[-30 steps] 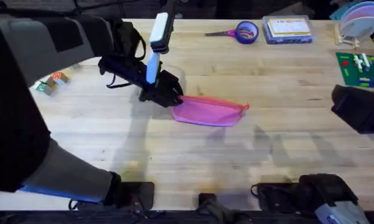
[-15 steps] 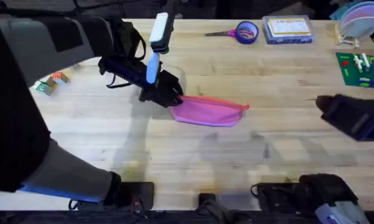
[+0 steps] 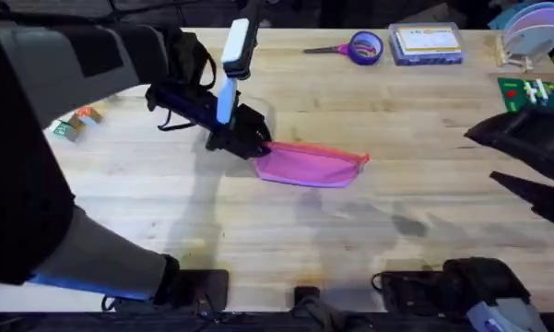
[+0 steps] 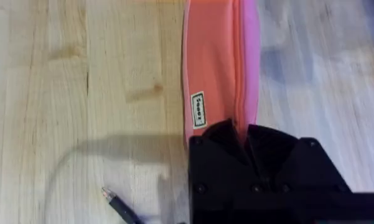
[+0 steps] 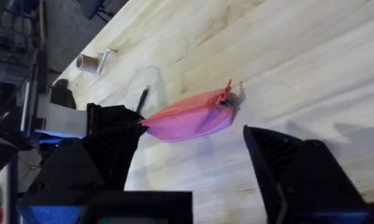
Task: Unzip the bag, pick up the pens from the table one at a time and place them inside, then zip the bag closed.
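The pink bag [image 3: 311, 165] is held up over the middle of the table [image 3: 258, 231], its zip line running along its length. My left gripper [image 3: 247, 140] is at the bag's left end, and in the left wrist view its black fingers [image 4: 219, 138] are shut on that end of the bag [image 4: 215, 56]. A thin dark pen [image 4: 121, 208] lies on the wood close beside that gripper, seen again as a pen [image 5: 143, 97] behind the bag [image 5: 187, 118]. My right gripper [image 3: 490, 155] hovers high over the table's right side, open and empty, well away from the bag.
Purple-handled scissors [image 3: 358, 46] and a clear plastic box [image 3: 426, 43] sit at the far edge. A green board [image 3: 533, 100] and a plate rack [image 3: 529, 28] stand at the far right. Small blocks [image 3: 75, 123] lie at the left.
The right arm has shifted over the table's right side and now looks larger and lower. The left gripper and the bag have stayed put.
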Robot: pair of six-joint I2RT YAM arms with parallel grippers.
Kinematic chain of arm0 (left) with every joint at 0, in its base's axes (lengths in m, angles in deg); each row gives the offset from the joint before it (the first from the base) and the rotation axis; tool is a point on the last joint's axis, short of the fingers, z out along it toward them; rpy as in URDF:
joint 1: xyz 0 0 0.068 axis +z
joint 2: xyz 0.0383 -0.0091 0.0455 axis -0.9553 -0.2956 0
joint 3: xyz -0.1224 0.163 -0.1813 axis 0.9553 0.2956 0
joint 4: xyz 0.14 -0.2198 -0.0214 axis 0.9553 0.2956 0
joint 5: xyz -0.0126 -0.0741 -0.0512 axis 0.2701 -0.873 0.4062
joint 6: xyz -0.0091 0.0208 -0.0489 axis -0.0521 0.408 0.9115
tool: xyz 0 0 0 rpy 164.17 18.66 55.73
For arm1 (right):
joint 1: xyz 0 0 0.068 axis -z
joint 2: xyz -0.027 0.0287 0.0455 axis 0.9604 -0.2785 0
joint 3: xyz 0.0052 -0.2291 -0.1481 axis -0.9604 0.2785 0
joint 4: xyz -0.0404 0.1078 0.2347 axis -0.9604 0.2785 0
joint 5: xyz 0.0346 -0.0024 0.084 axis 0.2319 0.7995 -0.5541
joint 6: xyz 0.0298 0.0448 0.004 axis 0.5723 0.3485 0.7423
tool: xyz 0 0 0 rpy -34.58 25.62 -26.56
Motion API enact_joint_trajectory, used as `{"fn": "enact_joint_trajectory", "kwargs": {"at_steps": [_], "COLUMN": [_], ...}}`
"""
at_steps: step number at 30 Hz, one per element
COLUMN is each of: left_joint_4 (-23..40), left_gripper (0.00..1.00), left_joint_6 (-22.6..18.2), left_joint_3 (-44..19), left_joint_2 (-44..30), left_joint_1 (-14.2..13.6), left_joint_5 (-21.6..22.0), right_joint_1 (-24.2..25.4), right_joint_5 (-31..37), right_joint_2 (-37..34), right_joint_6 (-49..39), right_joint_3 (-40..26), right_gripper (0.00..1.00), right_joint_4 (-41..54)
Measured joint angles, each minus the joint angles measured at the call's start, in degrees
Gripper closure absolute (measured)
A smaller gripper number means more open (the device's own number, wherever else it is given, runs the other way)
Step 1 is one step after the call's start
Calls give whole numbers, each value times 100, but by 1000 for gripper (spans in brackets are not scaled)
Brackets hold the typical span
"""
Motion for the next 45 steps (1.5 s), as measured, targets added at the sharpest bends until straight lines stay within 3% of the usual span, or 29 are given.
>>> {"fn": "enact_joint_trajectory", "kwargs": {"at_steps": [10, 19, 20, 27, 37, 45], "left_joint_4": [0, 0, 0, 0, 0, 0], "left_gripper": [957, 957, 957, 957, 957, 958], "left_joint_6": [0, 0, 0, 0, 0, 0], "left_joint_3": [0, 0, 0, 0, 0, 0], "left_joint_2": [0, 0, 0, 0, 0, 0], "left_joint_1": [0, 0, 0, 0, 0, 0], "left_joint_5": [0, 0, 0, 2, 2, 2], "right_joint_1": [0, 0, 0, 0, -35, -470], "right_joint_5": [-55, -96, -113, -110, -110, -114], "right_joint_2": [0, -4, -4, -60, -1350, -2520], "right_joint_6": [461, 792, 868, 927, 997, 1358], "right_joint_3": [130, 1016, 1369, 1665, 1781, 1784], "right_gripper": [3, 3, 2, 3, 3, 3], "right_joint_4": [-17, -330, -623, -778, -1014, -2018]}}
